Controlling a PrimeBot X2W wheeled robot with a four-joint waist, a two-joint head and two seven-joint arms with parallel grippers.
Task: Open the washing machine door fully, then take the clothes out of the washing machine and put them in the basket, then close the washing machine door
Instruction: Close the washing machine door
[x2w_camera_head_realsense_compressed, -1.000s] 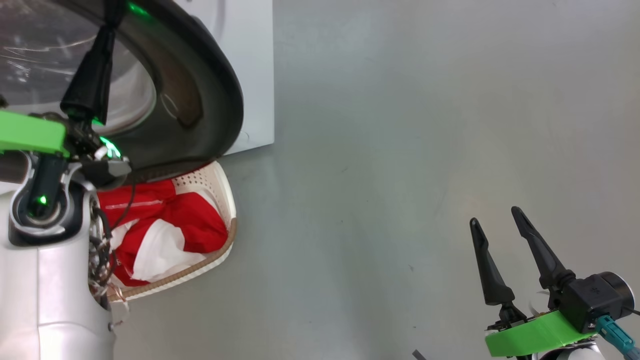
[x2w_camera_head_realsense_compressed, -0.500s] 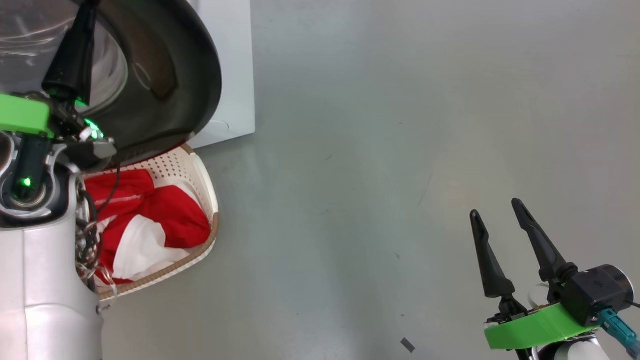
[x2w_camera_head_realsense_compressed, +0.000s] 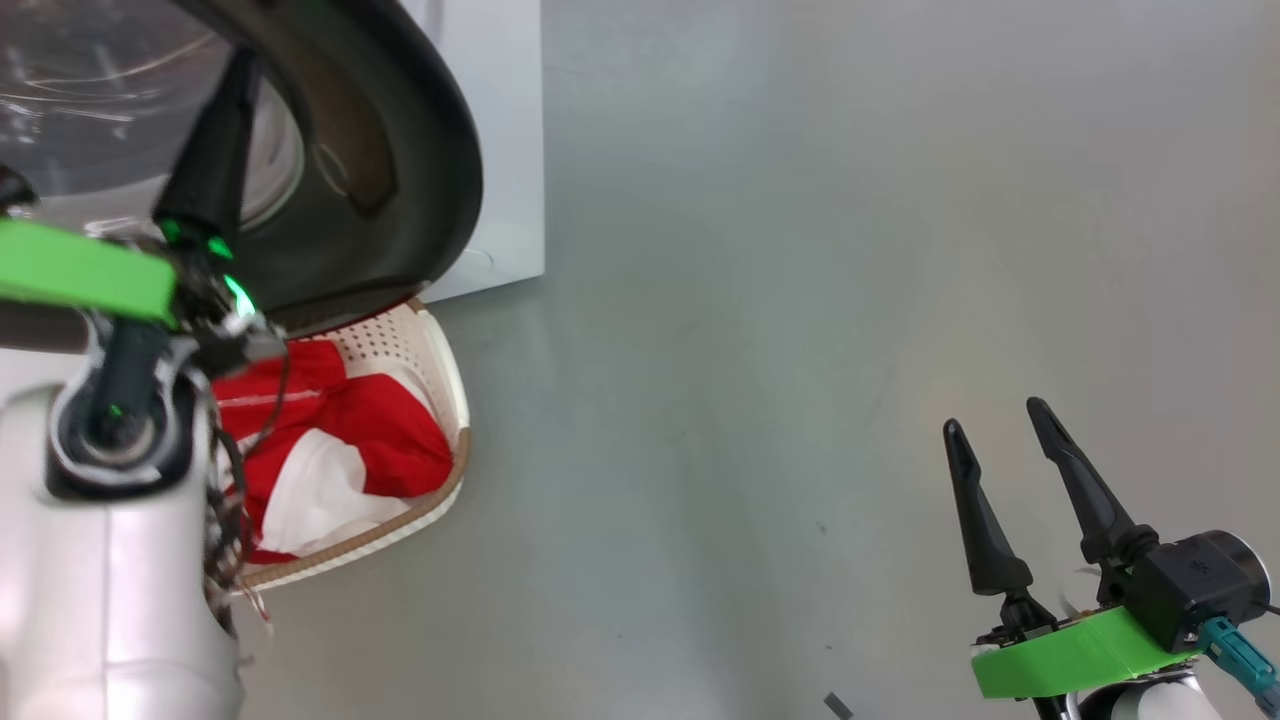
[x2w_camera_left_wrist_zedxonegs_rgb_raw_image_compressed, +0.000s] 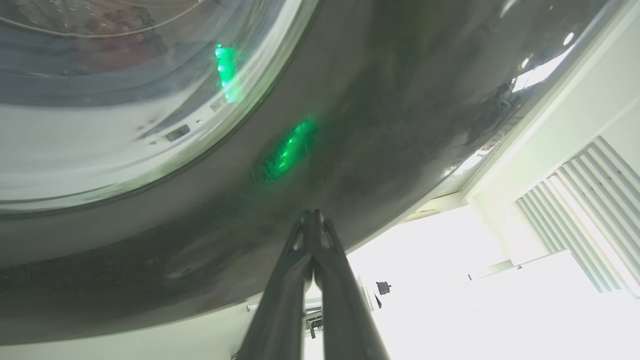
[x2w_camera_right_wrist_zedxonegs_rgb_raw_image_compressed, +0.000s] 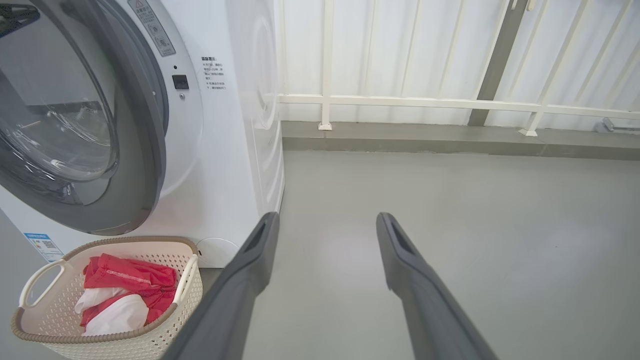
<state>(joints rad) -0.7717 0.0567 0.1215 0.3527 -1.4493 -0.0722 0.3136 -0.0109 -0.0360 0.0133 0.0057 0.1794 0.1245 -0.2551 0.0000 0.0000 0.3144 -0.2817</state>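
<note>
Glossy black at far left: wide rim of the large round washing machine door (x2w_camera_head_realsense_compressed: 400, 150), clear glass bowl at its centre, swung partway out from the big white front-loading washing machine (x2w_camera_head_realsense_compressed: 510, 150). Raised against that rim, left hand (x2w_camera_head_realsense_compressed: 235, 100) — two long dark fingers shut tight together, holding nothing, tips at or just off the black surface; hard to tell from the wrist view whether touching. Below the door's lower edge, on the grey floor, small cream-white perforated basket (x2w_camera_head_realsense_compressed: 450, 490) with brown woven-look rim, soft red and white clothes (x2w_camera_head_realsense_compressed: 380, 440) lying inside it. Well apart to the right, over bare floor, right hand (x2w_camera_head_realsense_compressed: 992, 414), fingers spread wide and empty.

Judged from this: clothes out, only the closing to do. Door directly ahead of the left fingertips, machine front beyond it, so a push along the fingers' own line toward the machine — left arm by far the nearer, right too far off to help.
</note>
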